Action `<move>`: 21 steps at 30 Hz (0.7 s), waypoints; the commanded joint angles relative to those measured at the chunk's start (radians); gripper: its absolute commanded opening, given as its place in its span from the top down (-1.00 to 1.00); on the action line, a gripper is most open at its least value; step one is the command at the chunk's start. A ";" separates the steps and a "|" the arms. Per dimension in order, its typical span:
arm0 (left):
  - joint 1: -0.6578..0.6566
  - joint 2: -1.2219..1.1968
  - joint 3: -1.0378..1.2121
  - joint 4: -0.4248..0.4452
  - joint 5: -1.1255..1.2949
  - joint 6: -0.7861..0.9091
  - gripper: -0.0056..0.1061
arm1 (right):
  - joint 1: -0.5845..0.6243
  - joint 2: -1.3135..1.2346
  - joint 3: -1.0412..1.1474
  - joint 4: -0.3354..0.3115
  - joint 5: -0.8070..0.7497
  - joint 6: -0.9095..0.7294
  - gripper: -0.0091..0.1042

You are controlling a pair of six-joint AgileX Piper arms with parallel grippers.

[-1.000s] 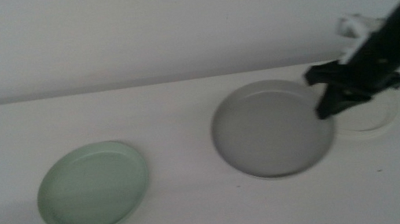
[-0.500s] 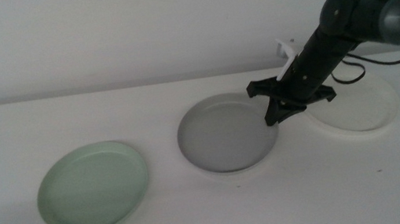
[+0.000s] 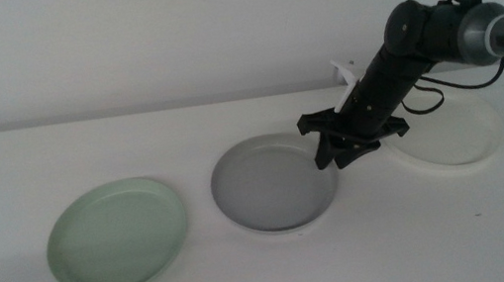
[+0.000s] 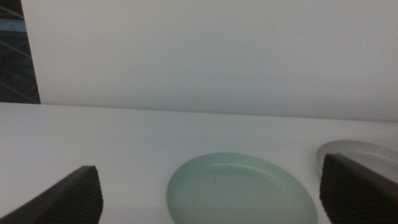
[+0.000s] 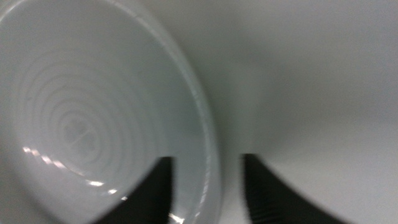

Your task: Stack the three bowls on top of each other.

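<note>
Right gripper [image 5: 205,186] astride grey bowl [image 5: 93,112] rim.

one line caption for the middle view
Right hand is astride the grey bowl's rim, between green bowl and white bowl.

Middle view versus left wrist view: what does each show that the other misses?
Only the middle view shows the white bowl and the right tool, its jaws astride the grey bowl's near-right rim. Only the left wrist view shows the left tool with jaws wide apart. Both show the green bowl and the grey bowl.
</note>
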 commanded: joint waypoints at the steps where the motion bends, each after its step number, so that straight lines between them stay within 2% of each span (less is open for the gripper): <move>1: 0.002 -0.042 0.041 -0.004 -0.018 -0.010 -0.78 | 0.000 -0.024 -0.043 0.000 0.042 -0.002 -0.08; 4: 0.002 -0.042 0.041 -0.004 -0.018 -0.010 -0.78 | -0.020 -0.072 -0.128 -0.005 0.088 -0.012 -0.37; 8: 0.002 -0.042 0.041 -0.004 -0.018 -0.010 -0.78 | -0.110 -0.153 -0.263 -0.034 0.160 0.011 -0.40; 11: 0.002 -0.042 0.041 -0.004 -0.018 -0.010 -0.78 | -0.220 -0.173 -0.350 -0.134 0.283 0.008 -0.40; 13: 0.002 -0.042 0.041 -0.004 -0.018 -0.010 -0.78 | -0.318 -0.176 -0.358 -0.225 0.343 0.003 -0.40; 14: 0.002 -0.042 0.041 -0.004 -0.018 -0.010 -0.78 | -0.361 -0.176 -0.342 -0.244 0.346 0.014 -0.40; 18: 0.002 -0.042 0.041 -0.004 -0.018 -0.010 -0.78 | -0.543 -0.163 -0.227 -0.165 0.294 0.045 -0.37; 21: 0.002 -0.042 0.041 -0.004 -0.018 -0.010 -0.78 | -0.596 -0.127 -0.188 -0.175 0.269 0.043 -0.23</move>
